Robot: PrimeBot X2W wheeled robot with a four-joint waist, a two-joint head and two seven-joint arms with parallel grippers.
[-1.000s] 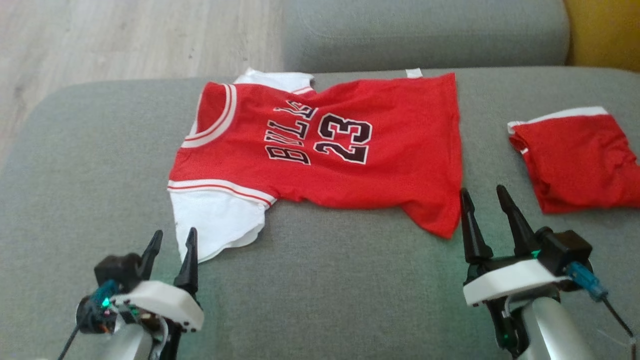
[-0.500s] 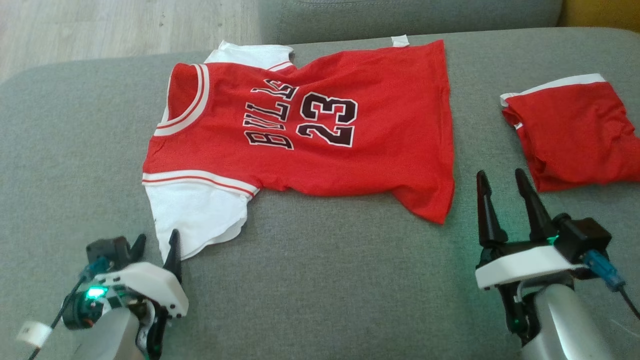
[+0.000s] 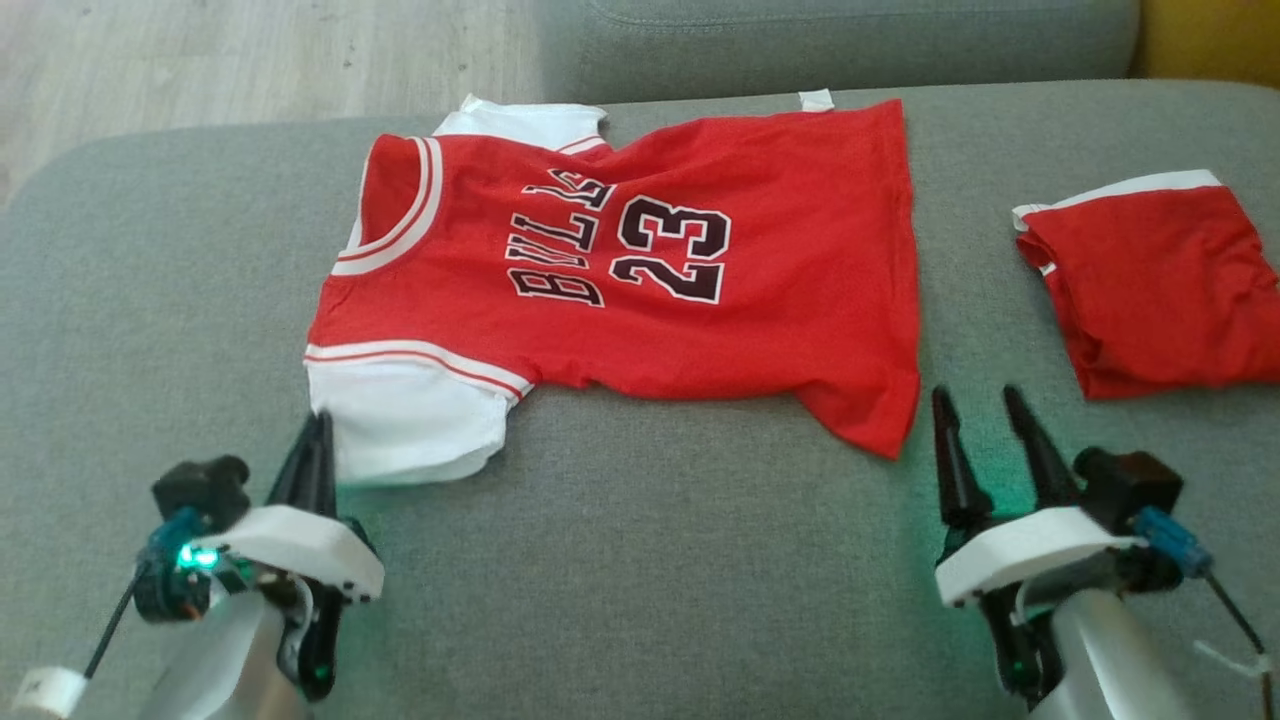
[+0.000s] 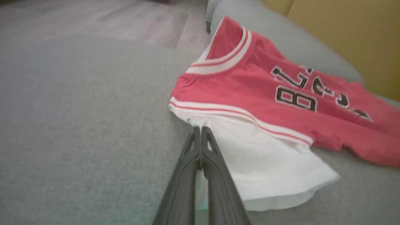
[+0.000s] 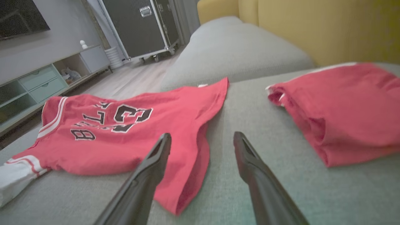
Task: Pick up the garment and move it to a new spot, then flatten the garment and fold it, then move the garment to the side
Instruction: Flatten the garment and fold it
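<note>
Left claw, pressed together, tips at the jersey sleeve; right claw apart beside its hem. One jersey, one folded red garment.

Home living room, grey sofa, TV cabinet, wood floor

Ok so what's in front of me is a big grey couch cushion with a woven fabric top that's pretty flat. Lying straight on it is a red jersey, spread out front-up. The collar is toward my left and the hem toward my right, and black lettering and a 23 are showing. Its near white sleeve sits flat on the cushion too, and the far sleeve pokes out at the back edge. Off to my right, apart from the jersey, there's a folded red garment with a white band.
</note>
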